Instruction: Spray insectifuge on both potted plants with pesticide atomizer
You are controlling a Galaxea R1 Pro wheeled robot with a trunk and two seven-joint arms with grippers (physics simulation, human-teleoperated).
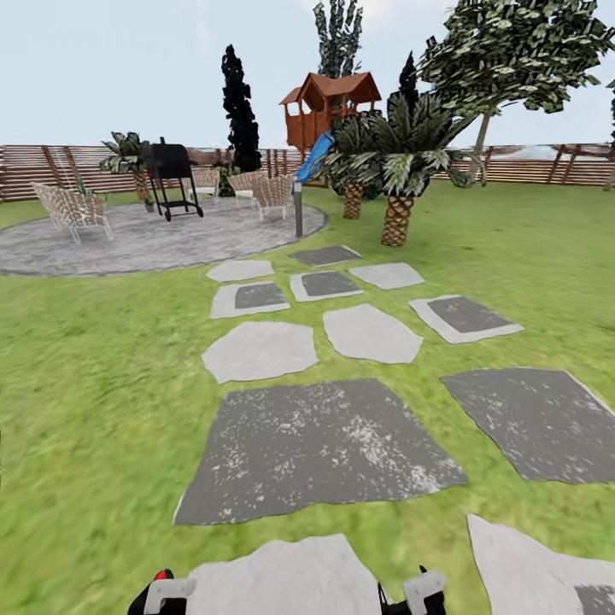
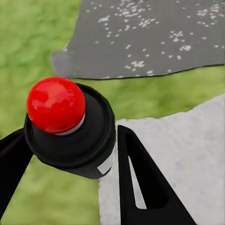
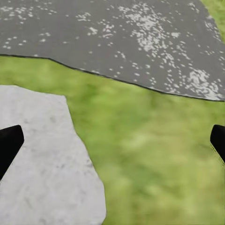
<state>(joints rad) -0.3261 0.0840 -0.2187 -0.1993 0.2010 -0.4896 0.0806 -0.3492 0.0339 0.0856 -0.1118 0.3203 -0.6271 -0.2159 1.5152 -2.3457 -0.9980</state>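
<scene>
L gripper (image 2: 70, 187) round red-capped black cylinder (image 2: 70, 126), R gripper (image 3: 112, 140) wide, above lawn (image 1: 94, 384) slabs (image 1: 316, 448)

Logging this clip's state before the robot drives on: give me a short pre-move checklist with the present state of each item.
1. Right gripper free to grasp: ok, fingers spread wide over grass and slab, nothing between them.
2. Left gripper: cannot tell, a black cylinder with a red knob sits between its fingers; contact unclear.
3. Pesticide atomizer located: not ok, none identifiable in the head view.
4. Potted plants located: cannot tell, only palms and distant greenery by the fence.
5. Path ahead: ok, flat stone slabs lead across the lawn to the paved circle.
</scene>
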